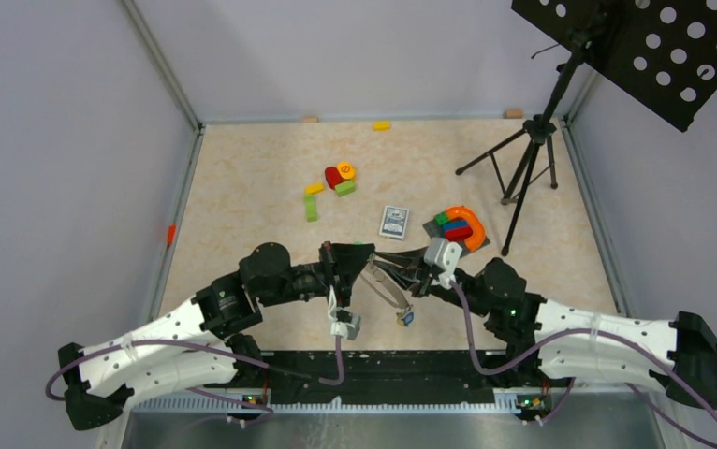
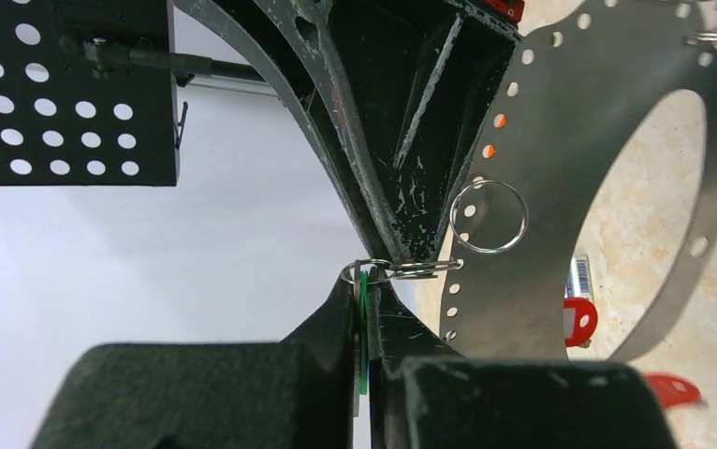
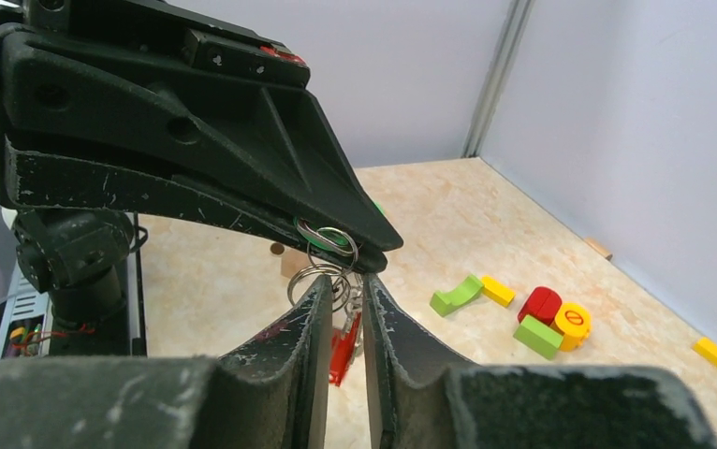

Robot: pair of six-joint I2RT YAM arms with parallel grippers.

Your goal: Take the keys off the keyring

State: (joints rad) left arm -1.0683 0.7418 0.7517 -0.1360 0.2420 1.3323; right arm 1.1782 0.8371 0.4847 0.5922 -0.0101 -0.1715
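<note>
Both grippers meet above the table's near middle. My left gripper (image 1: 362,262) (image 2: 366,281) is shut on a key's green tag (image 2: 364,327), and a small split ring (image 2: 366,271) sits at its tips. The keyring (image 1: 385,292), a grey loop that looks like a broad holed band (image 2: 542,187) in the left wrist view, hangs between the arms. Red-tagged keys (image 2: 579,321) dangle from it. My right gripper (image 1: 409,274) (image 3: 345,281) stands just under the left gripper's tips (image 3: 378,245). A narrow gap shows between its fingers, with split rings (image 3: 322,273) and a red-tagged key (image 3: 341,348) in it.
A playing-card box (image 1: 394,222) lies beyond the grippers. An orange arch with coloured blocks (image 1: 460,227) is to its right. Red, yellow and green blocks (image 1: 339,178) sit further back. A black tripod (image 1: 528,168) stands at the back right under a perforated panel (image 1: 645,47).
</note>
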